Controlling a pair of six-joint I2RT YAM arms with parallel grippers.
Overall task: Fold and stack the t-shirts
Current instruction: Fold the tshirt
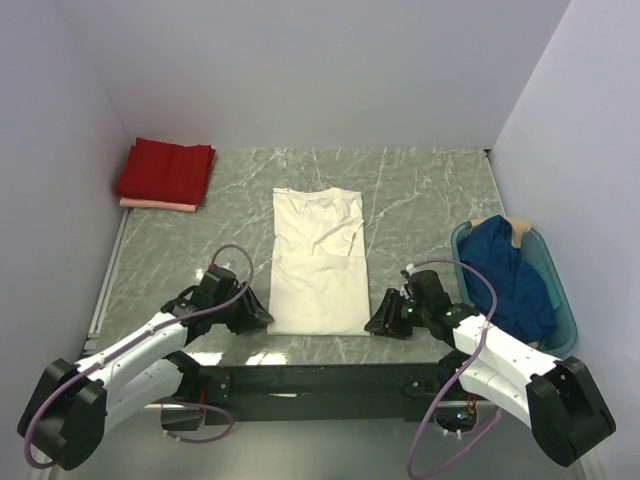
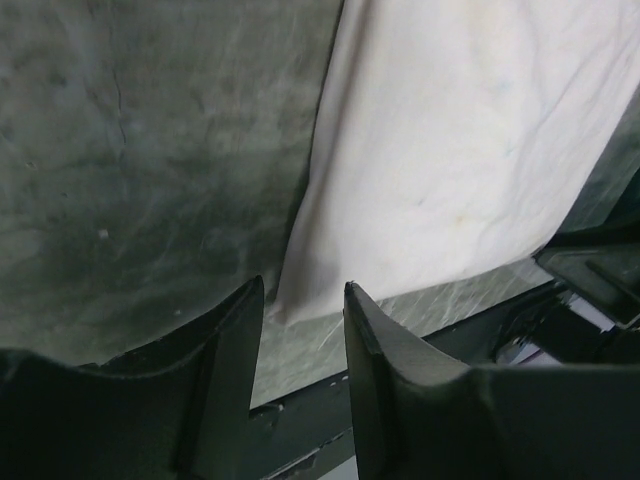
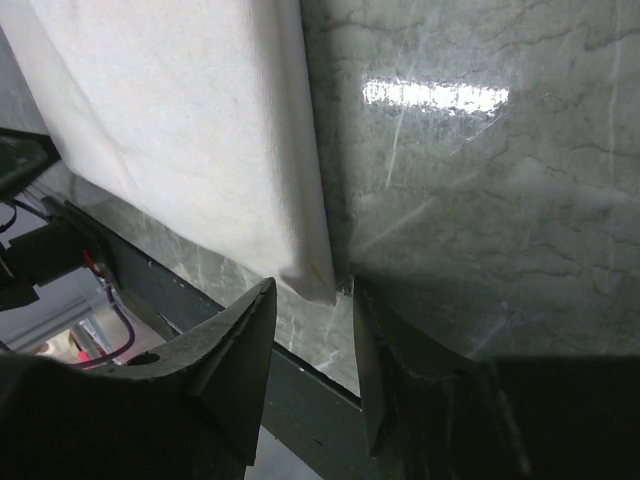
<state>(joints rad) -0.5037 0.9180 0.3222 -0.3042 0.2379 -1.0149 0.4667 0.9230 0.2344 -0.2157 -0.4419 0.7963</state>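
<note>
The cream-white t-shirt (image 1: pixel 318 260) lies flat in the table's middle, its sides folded in to a long strip, collar at the far end. My left gripper (image 1: pixel 262 320) is open at its near left corner (image 2: pixel 285 305), the corner just ahead of the gap. My right gripper (image 1: pixel 376 324) is open at the near right corner (image 3: pixel 318 285). The red t-shirt (image 1: pixel 165 170) lies folded on the pale pink one (image 1: pixel 155 205) at the far left. The dark blue t-shirt (image 1: pixel 510 275) is bunched in the basket.
The teal plastic basket (image 1: pixel 565 310) stands at the right edge of the table. The table's black front rail (image 1: pixel 320 378) runs just behind both grippers. Grey walls close in the left, far and right sides.
</note>
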